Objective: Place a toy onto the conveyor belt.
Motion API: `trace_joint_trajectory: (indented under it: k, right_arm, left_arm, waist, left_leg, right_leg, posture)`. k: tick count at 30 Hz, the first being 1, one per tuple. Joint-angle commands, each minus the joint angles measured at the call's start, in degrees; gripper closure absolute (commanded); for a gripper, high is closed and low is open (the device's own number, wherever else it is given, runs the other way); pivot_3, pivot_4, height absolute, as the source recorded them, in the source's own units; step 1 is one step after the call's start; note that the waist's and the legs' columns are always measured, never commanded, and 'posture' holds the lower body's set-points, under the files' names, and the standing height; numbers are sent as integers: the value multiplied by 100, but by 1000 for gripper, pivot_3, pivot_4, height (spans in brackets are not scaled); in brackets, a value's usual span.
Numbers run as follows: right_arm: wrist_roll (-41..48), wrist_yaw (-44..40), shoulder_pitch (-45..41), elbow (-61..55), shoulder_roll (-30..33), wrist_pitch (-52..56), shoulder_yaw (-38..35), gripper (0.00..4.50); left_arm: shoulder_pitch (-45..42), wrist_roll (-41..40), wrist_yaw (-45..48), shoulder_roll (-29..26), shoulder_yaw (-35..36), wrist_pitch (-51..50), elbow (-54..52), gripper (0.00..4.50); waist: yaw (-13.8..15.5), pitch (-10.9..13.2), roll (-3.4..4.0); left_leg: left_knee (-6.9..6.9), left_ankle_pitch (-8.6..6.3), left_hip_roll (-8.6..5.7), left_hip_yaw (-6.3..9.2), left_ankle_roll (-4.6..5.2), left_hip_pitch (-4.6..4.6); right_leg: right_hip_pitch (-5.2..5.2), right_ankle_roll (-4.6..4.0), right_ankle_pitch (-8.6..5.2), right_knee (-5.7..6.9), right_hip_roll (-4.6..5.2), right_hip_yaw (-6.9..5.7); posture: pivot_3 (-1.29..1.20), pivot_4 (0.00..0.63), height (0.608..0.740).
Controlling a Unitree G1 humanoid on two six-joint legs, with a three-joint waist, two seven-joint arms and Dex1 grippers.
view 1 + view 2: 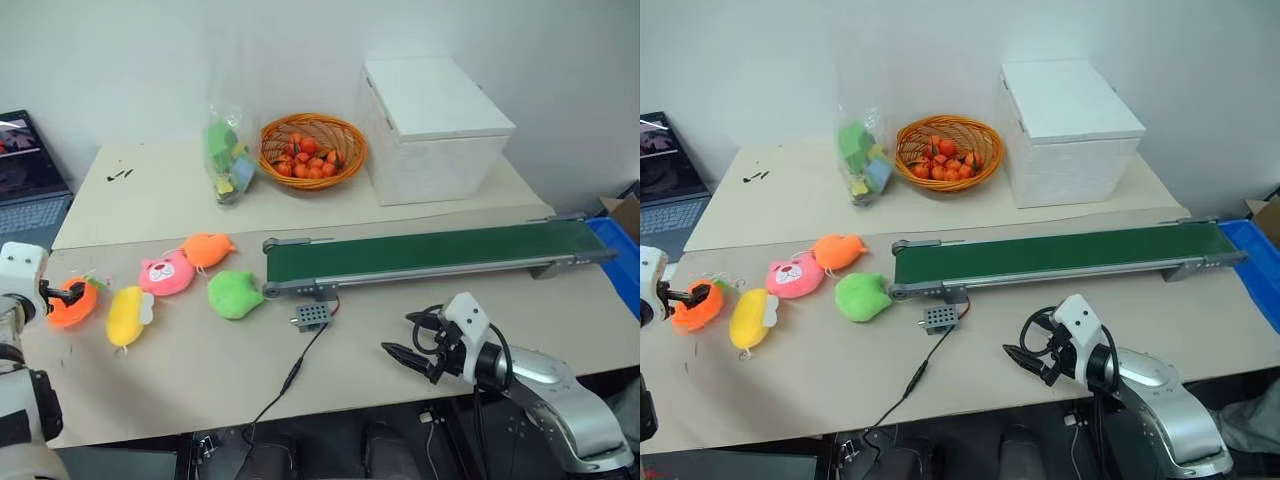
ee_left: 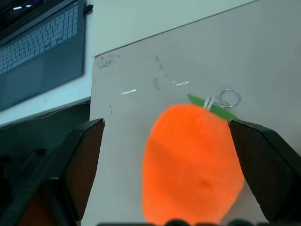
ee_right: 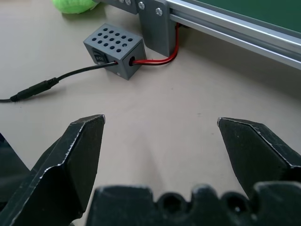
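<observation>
- Far out at the left end of the table (image 1: 420, 340), the left gripper (image 1: 62, 294) stands with its jaws spread wide on either side of the toy (image 1: 74, 303), an orange plush with a green leaf and a metal ring; the wrist view shows the toy (image 2: 193, 165) sitting between the two fingers, which do not press on it.
- The toy lies directly ahead of that gripper, its long axis running roughly along the fingers, leaf end pointing away from the wrist.
- Beside it sit a yellow plush (image 1: 127, 314), a pink plush (image 1: 166, 273), a plain orange plush (image 1: 207, 249) and a green plush (image 1: 235, 295), the last just off the near end of the conveyor belt (image 1: 430, 253).
- The right gripper (image 1: 407, 353), also open and empty, hovers over bare table near the belt's small grey control box (image 3: 115, 49), well apart from the toy; the left arm is plainly the nearer.
- Judged from here, the carry runs rightward past the row of plush toys, with the table's left edge close behind the toy and open surface in front.
</observation>
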State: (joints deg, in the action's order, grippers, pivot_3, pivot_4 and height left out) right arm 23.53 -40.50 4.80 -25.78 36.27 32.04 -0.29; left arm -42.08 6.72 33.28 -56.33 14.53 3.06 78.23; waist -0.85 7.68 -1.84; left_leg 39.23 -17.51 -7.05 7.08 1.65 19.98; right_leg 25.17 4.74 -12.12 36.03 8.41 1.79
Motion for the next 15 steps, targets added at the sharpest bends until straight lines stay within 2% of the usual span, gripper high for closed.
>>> trace_joint_trajectory:
  k: [1,15]
  right_arm:
    - [11,45,5,-144,-30,-96,-105,0]
    - [276,248,905,-954,129,181,-906,0]
  left_arm:
    - [-58,191,-5,-235,-155,-184,-3,47]
    - [195,253,-546,211,-150,-334,42,47]
  waist:
    - [-24,0,0]
    - [7,0,0]
  left_leg:
    - [0,0,1,-2,0,0]
    - [5,-1,2,-4,1,-2]
  right_leg:
    - [2,0,0,1,0,1]
    - [1,0,0,-1,-1,2]
  posture:
    - [0,150,740]
    - [0,150,740]
